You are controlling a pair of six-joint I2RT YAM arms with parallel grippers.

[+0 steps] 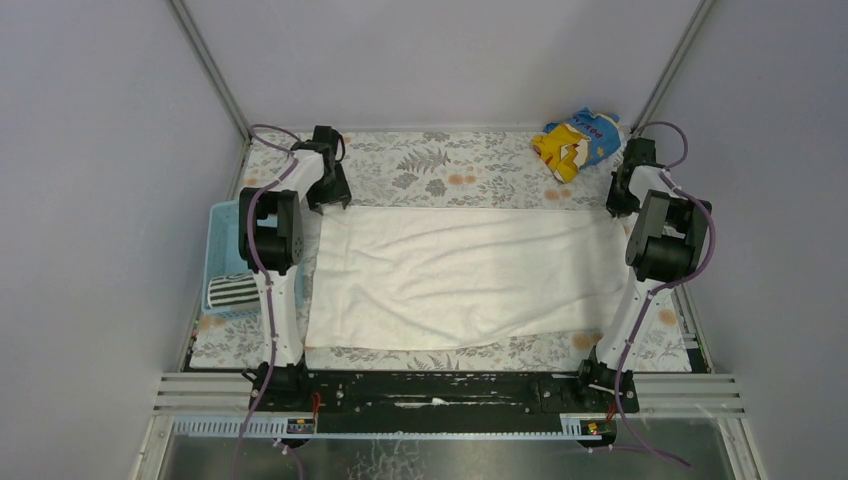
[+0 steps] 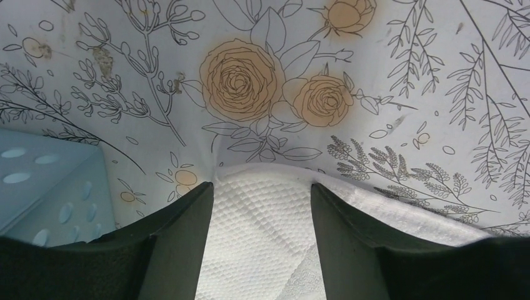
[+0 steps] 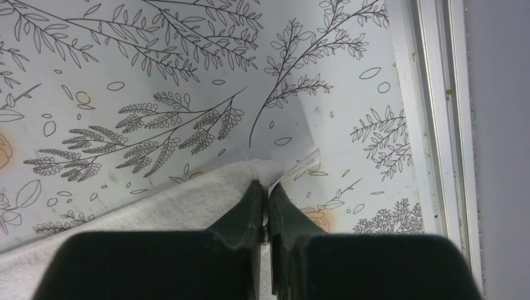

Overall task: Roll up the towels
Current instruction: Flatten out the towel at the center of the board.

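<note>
The large white terry towel (image 1: 470, 275) lies spread flat across the middle of the floral table cover. My left gripper (image 1: 328, 195) is at its far left corner. In the left wrist view it (image 2: 261, 186) is open, with its fingers on either side of the towel corner (image 2: 262, 244). My right gripper (image 1: 622, 200) is at the far right corner. In the right wrist view it (image 3: 264, 186) is shut on the edge of the white towel (image 3: 156, 209), next to the towel's small label (image 3: 301, 165). The small black-and-white striped towel (image 1: 232, 292) lies in the basket on the left.
A light blue basket (image 1: 224, 225) stands at the table's left edge, beside the left arm, and also shows in the left wrist view (image 2: 44, 187). A yellow-and-blue printed cloth (image 1: 578, 140) lies crumpled at the back right corner. A metal frame rail (image 3: 437, 125) runs along the right edge.
</note>
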